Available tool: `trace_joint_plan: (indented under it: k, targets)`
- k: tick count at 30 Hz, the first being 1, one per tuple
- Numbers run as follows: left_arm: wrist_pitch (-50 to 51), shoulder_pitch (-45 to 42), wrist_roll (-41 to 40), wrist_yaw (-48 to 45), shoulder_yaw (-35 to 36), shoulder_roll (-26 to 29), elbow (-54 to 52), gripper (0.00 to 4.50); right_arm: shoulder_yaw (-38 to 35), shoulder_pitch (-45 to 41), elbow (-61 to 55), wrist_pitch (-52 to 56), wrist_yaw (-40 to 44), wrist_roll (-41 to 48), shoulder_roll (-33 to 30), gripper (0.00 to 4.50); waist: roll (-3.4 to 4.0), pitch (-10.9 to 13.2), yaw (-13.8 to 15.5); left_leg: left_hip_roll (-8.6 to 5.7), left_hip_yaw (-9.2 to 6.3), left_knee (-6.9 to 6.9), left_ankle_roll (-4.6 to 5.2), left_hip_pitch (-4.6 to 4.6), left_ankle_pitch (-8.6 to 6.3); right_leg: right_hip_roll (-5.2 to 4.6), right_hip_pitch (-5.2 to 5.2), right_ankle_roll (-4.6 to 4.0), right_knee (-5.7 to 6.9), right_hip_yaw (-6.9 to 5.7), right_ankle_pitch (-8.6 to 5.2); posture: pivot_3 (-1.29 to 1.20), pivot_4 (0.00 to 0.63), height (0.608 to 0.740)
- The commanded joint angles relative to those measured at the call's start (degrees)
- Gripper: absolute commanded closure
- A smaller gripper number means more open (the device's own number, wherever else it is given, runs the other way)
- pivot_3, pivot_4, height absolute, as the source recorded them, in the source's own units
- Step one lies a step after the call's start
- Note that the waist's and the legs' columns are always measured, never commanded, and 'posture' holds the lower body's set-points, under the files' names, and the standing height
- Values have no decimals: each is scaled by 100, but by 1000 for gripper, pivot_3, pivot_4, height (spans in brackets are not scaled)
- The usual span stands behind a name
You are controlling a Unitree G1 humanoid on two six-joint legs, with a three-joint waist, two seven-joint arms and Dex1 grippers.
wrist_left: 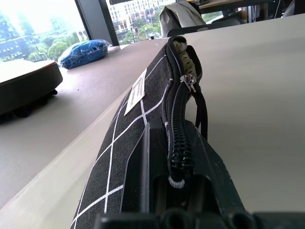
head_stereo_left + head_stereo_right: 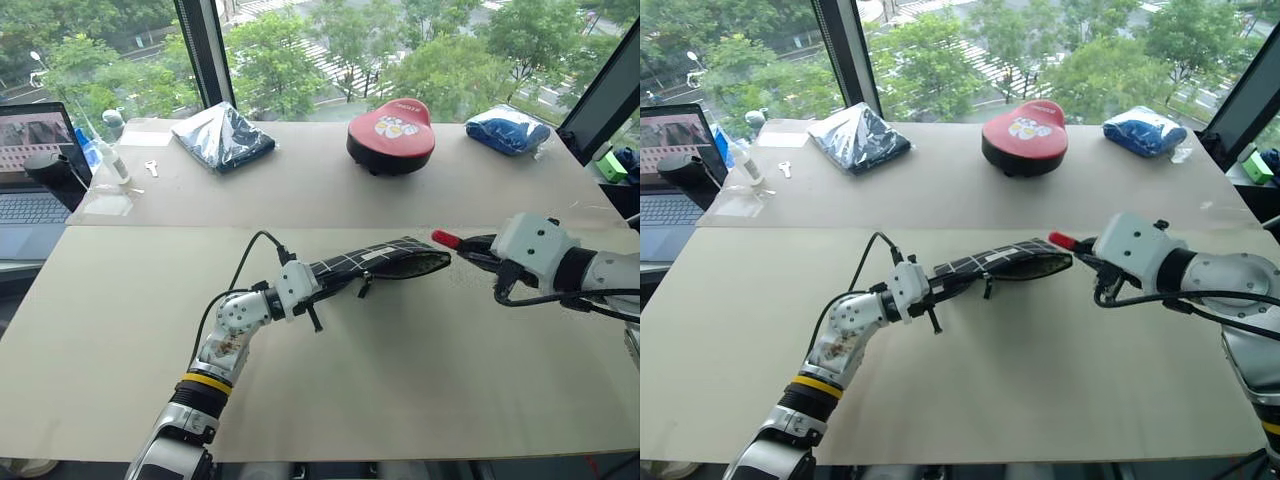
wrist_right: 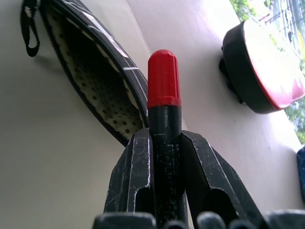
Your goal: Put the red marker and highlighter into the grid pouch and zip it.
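Marker lined up at the pouch mouth!

Right gripper is clamped on the red marker, cap just short of the grid pouch, which the left gripper pinches by its closed end. Slide it straight in; inside, just dotted lining visible.

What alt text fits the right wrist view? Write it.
The right gripper is shut on a slim black-barrelled red marker, its red cap beside the open mouth of a black white-gridded fabric pouch. A red-topped black rounded object rests beyond.
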Motion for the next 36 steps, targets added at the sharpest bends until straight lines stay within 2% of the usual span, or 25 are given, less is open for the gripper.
trace_joint_plan:
  k: [1, 7, 12, 16, 22, 27, 36]
  targets:
    - [-141, -125, -63, -23, 25, -32, -17, 4500, 93, 46, -335, -65, 136, -180, -147, 4035, 0, 0, 2, 0, -1, 0, -1, 0, 0, 0, 0, 0, 1, 0, 0, 0, 150, 740]
    - [-162, -130, -50, -20, 18, -37, -4, 4500, 712, 222, -368, -320, 122, -814, -141, 4035, 0, 0, 2, 0, -1, -1, -4, -1, 1, -2, -5, -1, 5, 2, 0, 0, 150, 740]
    - [-159, -110, -48, -21, 10, -30, -35, 4500, 1253, -178, 108, -591, -365, -1615, 270, 4035, 0, 0, -7, 0, 0, 0, -8, 0, 3, -2, -6, -1, 7, 2, 0, 0, 150, 740]
    - [-158, -115, -36, -16, 9, -22, -34, 4500, 1337, -366, 174, -591, -284, -1672, 478, 4035, 0, 0, 2, -3, -1, -1, -12, -1, 6, -1, -10, -1, 10, 0, 0, 0, 150, 740]
    - [-183, -97, 11, -17, -7, 41, -44, 4500, 1332, -468, 282, -757, -135, -1772, 448, 4035, 0, 0, -2, -5, 0, 0, -12, 0, 6, -1, -7, -1, 9, 0, 0, 0, 150, 740]
    - [-173, -83, 4, -7, -15, 48, -57, 4500, 1677, -747, 519, -1090, -177, -2157, 616, 4035, 0, 0, -18, -5, 0, 0, -12, 1, 6, 0, -8, -1, 10, 0, 0, 0, 150, 740]
    - [-162, -97, 2, 12, -17, 44, -72, 4500, 2621, -1510, 1375, -2127, -689, -3199, 1618, 4035, 0, 0, -87, -12, 0, -2, -17, 2, 10, 4, -7, -1, 13, 0, 0, 0, 150, 740]
